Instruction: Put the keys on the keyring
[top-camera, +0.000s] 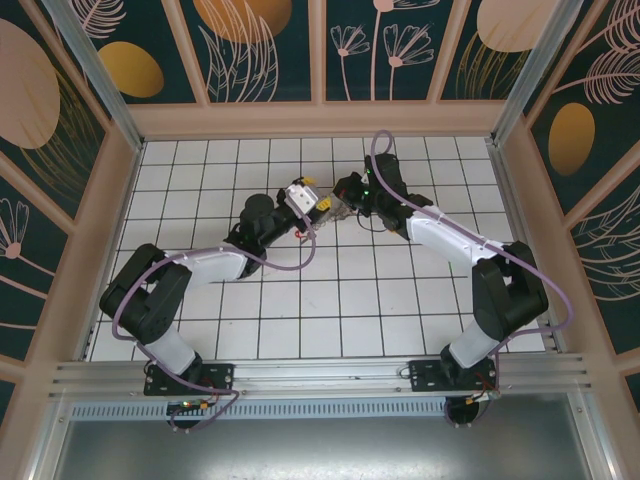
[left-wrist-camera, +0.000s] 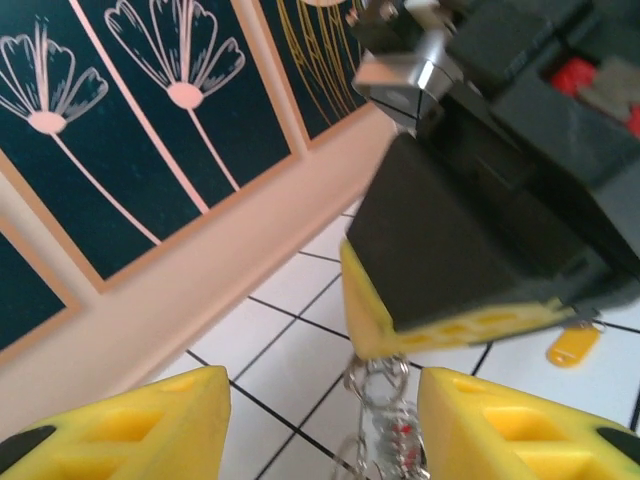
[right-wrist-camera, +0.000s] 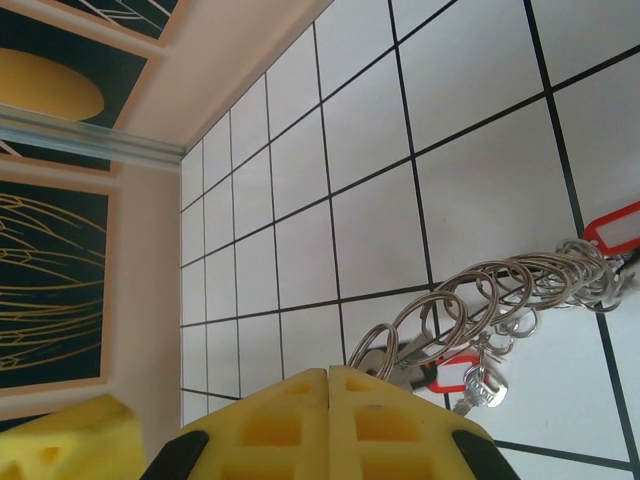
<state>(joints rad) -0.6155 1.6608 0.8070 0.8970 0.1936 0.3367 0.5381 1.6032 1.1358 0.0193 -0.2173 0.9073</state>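
**Keyring gripped by right pincer; keys loose on surface**

Right pincer (right-wrist-camera: 330, 385): clenched, its yellow fingers pressed together on one end of the keyring (right-wrist-camera: 480, 290). The keyring is a chain of linked silvery rings carrying red tags (right-wrist-camera: 612, 228) and a small silvery key (right-wrist-camera: 480, 385).

Left pincer (left-wrist-camera: 322, 400): released. Its yellow fingers stand apart on either side of the keyring's hanging end, and neither clearly touches it.

Keys (left-wrist-camera: 572, 345): identified by their pale yellow tag. They lie on the white tiled surface (right-wrist-camera: 480, 170) beyond the keyring and apart from it, with the metal hidden behind the right pincer.

Labels: the tag faces are too small to read.
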